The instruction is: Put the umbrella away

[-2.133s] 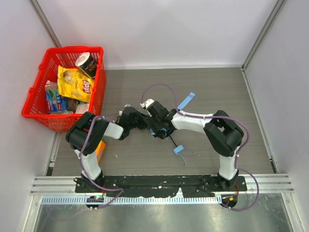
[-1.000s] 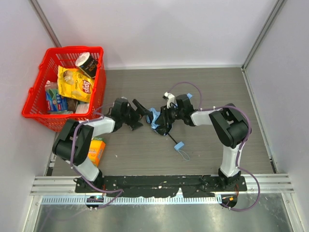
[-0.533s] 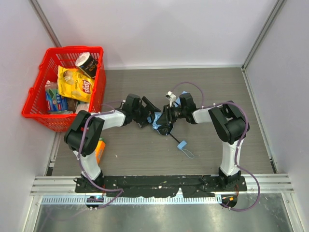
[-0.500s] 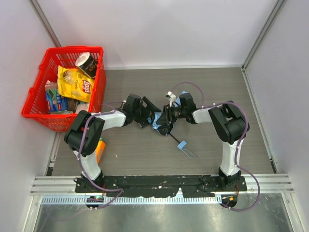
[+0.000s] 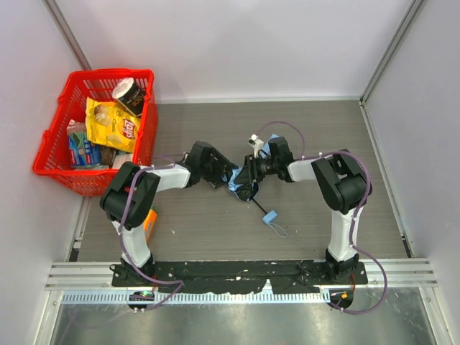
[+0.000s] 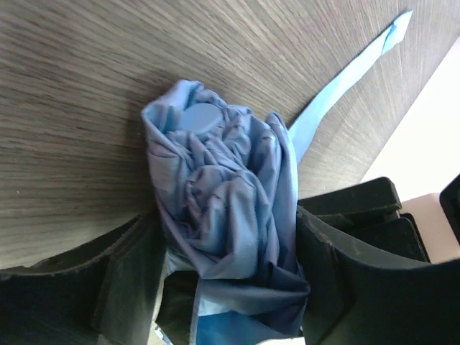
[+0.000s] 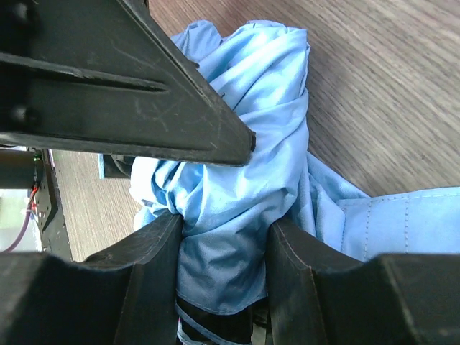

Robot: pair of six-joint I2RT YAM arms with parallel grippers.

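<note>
the umbrella [image 6: 223, 208] lies about the middle of the tabletop [image 5: 323, 144], well apart from every edge, its cloth bunched into a loose wad with the thin shaft [image 5: 257, 205] and strap loop [image 5: 272, 218] trailing toward the near edge. the right gripper [image 7: 224, 223] is clamped on the wad, cloth squeezed between its fingers. the left gripper [image 6: 226, 215] straddles the same wad from the other side, the cloth filling the gap and touching both fingers, so it looks to have hold too. it should handle as light and very soft: the cloth will slide and give, and a pinch on it alone may gather only a fold. the firmer hold is likely the shaft or the hard core under the cloth. the flat tie band [image 6: 352, 68] lies loose toward the far edge.
</note>
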